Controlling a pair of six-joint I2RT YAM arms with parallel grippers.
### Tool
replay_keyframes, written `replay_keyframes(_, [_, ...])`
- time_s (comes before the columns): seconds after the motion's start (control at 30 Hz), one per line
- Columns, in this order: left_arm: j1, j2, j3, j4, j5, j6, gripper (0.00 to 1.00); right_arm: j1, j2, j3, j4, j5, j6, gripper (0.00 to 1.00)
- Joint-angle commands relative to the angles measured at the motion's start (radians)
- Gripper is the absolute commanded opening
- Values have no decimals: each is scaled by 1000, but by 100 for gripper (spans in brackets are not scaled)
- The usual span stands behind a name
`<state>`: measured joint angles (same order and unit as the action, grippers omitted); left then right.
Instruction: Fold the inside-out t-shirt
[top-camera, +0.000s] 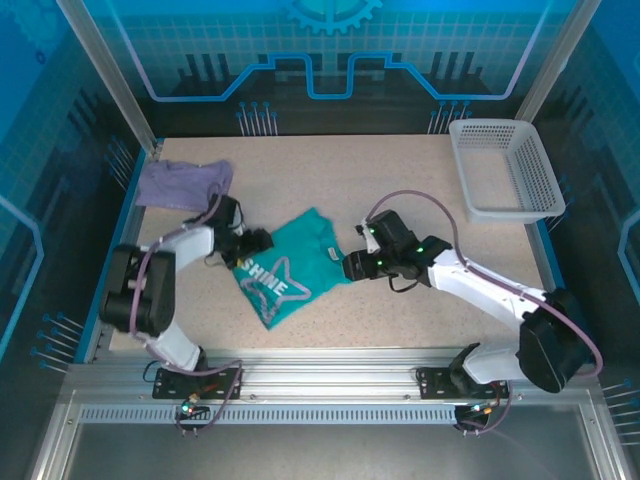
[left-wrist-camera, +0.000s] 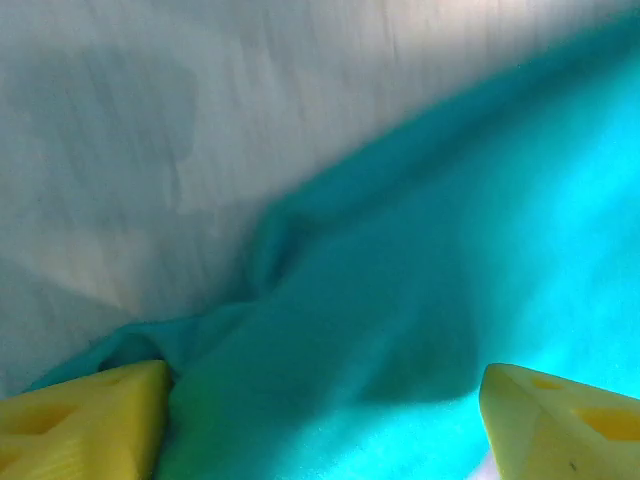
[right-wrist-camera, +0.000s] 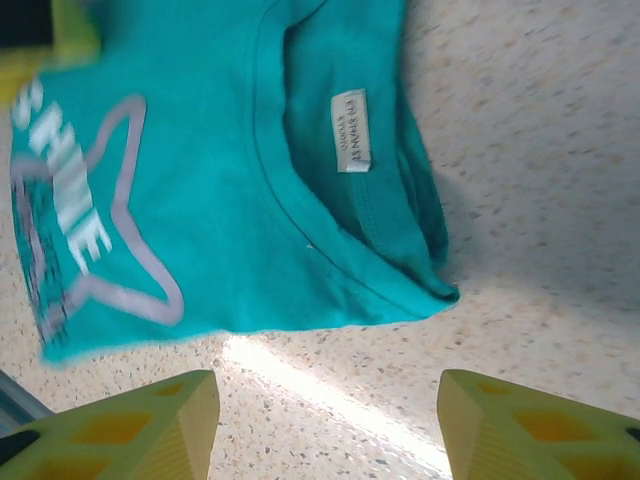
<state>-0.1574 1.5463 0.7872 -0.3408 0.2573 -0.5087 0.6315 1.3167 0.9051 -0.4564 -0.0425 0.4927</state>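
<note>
The t-shirt (top-camera: 285, 268) lies partly folded at centre frame on the table (top-camera: 420, 180). Left gripper (top-camera: 260, 242): jaws wide, straddling the shirt's upper-left edge. Right gripper (top-camera: 351, 266): jaws apart, empty, beside the collar. Step in hand appears to be regrasping. The next move calls for closing on an edge and folding it across.

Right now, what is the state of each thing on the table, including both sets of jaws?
t-shirt, lying on the table, print up, rumpled, not neatly folded.
lavender shirt, folded at the far left corner.
basket, upright at the far right.
left gripper, jaws open, teal cloth between them.
right gripper, jaws open over bare table beside the t-shirt.
</note>
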Motion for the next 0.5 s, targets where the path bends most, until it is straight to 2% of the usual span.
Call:
replay_keyframes(0.0, [-169,-168,-156,5,80,-127,83,-62,-19,13,-77,-32,-19,61])
replay_keyframes(0.1, [-285,-293,-201,26,108,-209,84,-97,-1,-3,-70,-32,-10,62])
replay_keyframes(0.17, [-293,-359,-189,41,124,-198,87,-118,22,-5,-43,-39,2,64])
replay_keyframes(0.23, [-283,-386,-147,40,79,-140,92,-140,65,1,9,-59,21,67])
replay_keyframes(0.33, [-194,-281,-46,72,48,-61,94,-154,184,59,70,-81,26,70])
replay_keyframes(0.4, [-115,-121,45,97,91,-35,94,-156,280,122,76,-82,17,71])
replay_keyframes(0.47, [-76,19,148,80,110,2,92,-156,356,165,76,-83,17,72])
